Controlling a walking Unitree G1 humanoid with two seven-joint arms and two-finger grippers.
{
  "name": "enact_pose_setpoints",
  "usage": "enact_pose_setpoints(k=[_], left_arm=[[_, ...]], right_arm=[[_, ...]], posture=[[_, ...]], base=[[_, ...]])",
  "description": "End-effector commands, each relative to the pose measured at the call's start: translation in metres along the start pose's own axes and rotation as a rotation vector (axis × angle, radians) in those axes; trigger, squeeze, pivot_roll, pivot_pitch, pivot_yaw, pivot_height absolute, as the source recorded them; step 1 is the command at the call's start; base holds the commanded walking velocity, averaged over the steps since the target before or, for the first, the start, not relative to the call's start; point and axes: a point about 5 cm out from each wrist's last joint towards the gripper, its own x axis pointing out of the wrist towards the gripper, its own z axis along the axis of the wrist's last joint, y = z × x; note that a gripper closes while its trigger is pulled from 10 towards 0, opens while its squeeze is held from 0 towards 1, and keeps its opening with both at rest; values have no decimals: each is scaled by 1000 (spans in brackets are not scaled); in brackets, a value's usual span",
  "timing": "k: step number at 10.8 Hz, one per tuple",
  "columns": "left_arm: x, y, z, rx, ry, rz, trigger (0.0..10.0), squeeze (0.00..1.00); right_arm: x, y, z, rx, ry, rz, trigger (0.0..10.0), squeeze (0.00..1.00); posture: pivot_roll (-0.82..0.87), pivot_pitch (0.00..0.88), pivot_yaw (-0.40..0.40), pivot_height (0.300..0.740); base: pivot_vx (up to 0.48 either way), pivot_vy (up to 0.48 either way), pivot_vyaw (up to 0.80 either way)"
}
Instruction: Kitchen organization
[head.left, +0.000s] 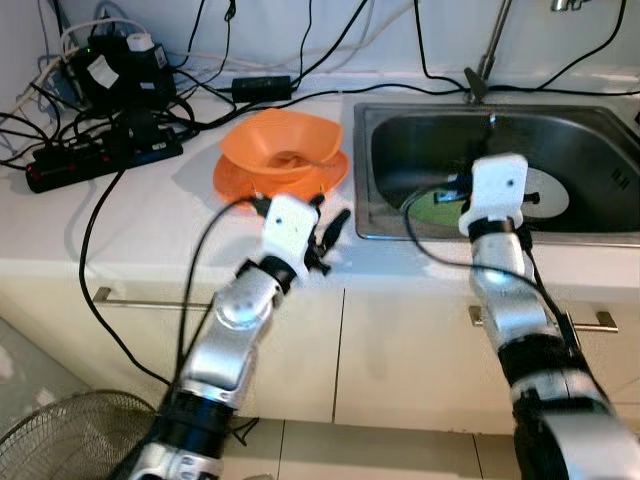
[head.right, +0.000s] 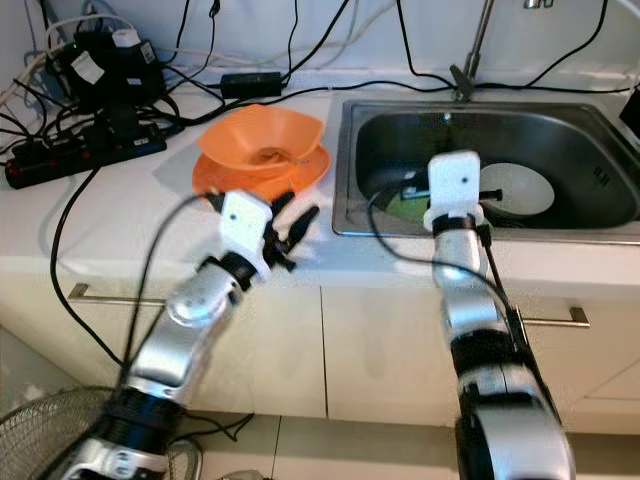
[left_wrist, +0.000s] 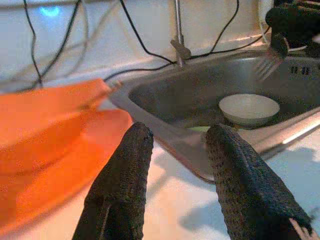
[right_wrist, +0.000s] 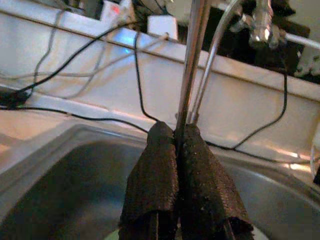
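An orange bowl (head.left: 283, 140) sits on an orange plate (head.left: 238, 182) on the white counter, left of the steel sink (head.left: 400, 130). My left gripper (head.left: 333, 226) hovers open over the counter edge just in front of the plate, nothing between its fingers (left_wrist: 125, 165). My right gripper (right_wrist: 176, 134) hangs over the sink, pressed shut. In the left wrist view it holds a fork (left_wrist: 266, 61), tines down, above the basin. A white bowl (head.left: 550, 195) and a green dish (head.left: 435, 208) lie in the sink.
A power strip (head.left: 100, 160) and a tangle of black cables crowd the counter's back left. The tap (head.left: 487, 55) rises behind the sink. Below are cabinet fronts with bar handles (head.left: 150, 298). A wire fan guard (head.left: 70, 435) stands on the floor at lower left.
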Motion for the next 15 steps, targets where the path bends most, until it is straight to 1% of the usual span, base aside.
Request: enact_pose_setpoints(k=[1,2,3,4,5,6,8,9,11,12,15], left_arm=[[0,-2,-8,-19,17,-4,10000,0],[0,-4,-11,-26,22,-6,10000,0],[2,-1,-17,-47,-6,67,10000,0],[2,4,-18,-42,-23,121,10000,0],[-1,8,-22,-36,-35,157,10000,0],[-6,9,-29,-25,-38,174,10000,0],[-12,9,-40,-30,-41,200,10000,0],[-13,7,-44,-20,-32,202,10000,0],[-12,4,-45,-22,-38,196,10000,0],[-11,3,-45,-22,-42,197,10000,0],[-12,0,-48,-22,-35,199,10000,0]], right_arm=[[8,-1,5,26,-5,-5,10000,0],[9,0,5,32,1,-2,10000,0],[12,1,4,44,11,-7,10000,0],[13,2,5,56,5,-16,10000,0],[14,4,4,66,1,-18,10000,0],[12,5,3,55,-7,-19,10000,0],[12,6,4,81,-21,-21,10000,0],[14,7,5,78,-21,-4,10000,0],[18,8,-3,107,72,-1,10000,0],[18,10,-5,117,93,6,10000,0],[20,23,-5,116,133,84,10000,0]], posture=[[91,0,42,740],[91,0,42,740],[89,0,43,740],[89,0,43,740],[91,0,44,740],[93,0,45,740],[93,0,45,740],[93,0,43,740],[105,0,33,740],[114,0,28,740],[124,0,19,740]], base=[[0,0,0],[0,0,0],[0,0,0],[0,0,0],[0,0,0],[0,0,0],[0,0,0],[0,0,0],[0,0,0],[0,0,0],[0,0,0]])
